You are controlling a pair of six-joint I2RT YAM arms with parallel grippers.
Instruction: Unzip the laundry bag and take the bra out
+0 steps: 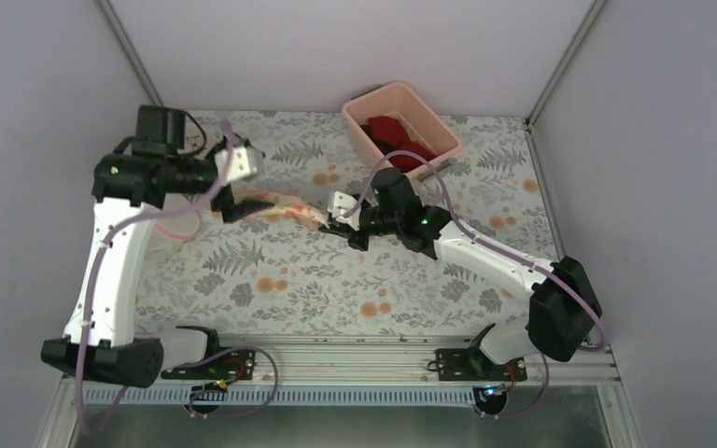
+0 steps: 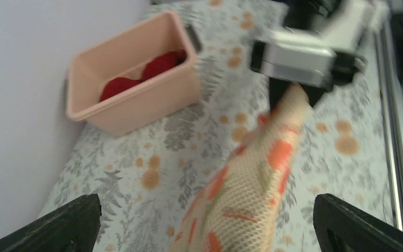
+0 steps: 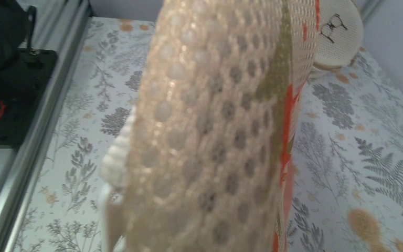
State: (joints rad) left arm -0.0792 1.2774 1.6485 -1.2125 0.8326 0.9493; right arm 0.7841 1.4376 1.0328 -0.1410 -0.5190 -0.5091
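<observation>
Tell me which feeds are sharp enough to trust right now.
Top external: sharp, evenly lit, only soft shadows. Left wrist: smeared throughout, worst on the right gripper pinching the laundry bag. Right wrist: the bag's mesh fills the frame, too close and soft; the tablecloth behind reads sharper.

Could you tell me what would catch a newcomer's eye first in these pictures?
The flower-printed laundry bag, held up mid-scene: the right gripper is pinched shut on one end, and the left gripper stands open around the other. Behind it, just right of centre, a pink bin holds red garments.
</observation>
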